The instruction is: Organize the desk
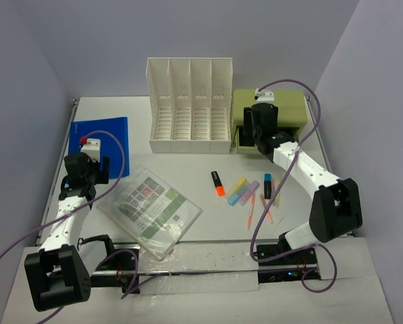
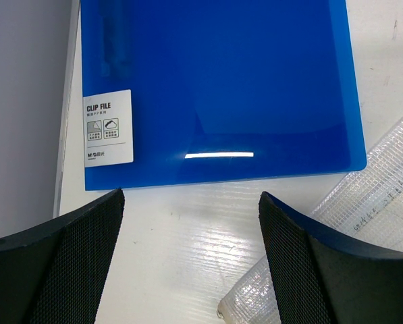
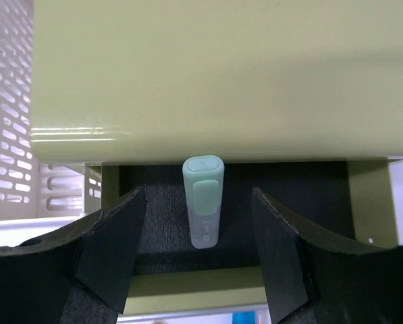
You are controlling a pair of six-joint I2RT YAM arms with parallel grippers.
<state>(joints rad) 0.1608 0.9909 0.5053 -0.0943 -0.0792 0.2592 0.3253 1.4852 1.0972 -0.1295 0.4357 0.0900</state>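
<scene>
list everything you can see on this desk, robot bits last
desk: 1, white, under everything
clip file: 1, blue, far left of the desk
file rack: 1, white, four slots, back centre
drawer box: 1, pale green, back right, drawer open
mint highlighter: 1, pale green, in the open drawer
mesh pouch: 1, clear with a printed sheet inside, front left of centre
loose highlighters and pens: several, orange, yellow, blue, purple, pink, right of centre
left gripper: 1, black, open, above the desk by the clip file's near edge
right gripper: 1, black, open, either side of the mint highlighter
</scene>
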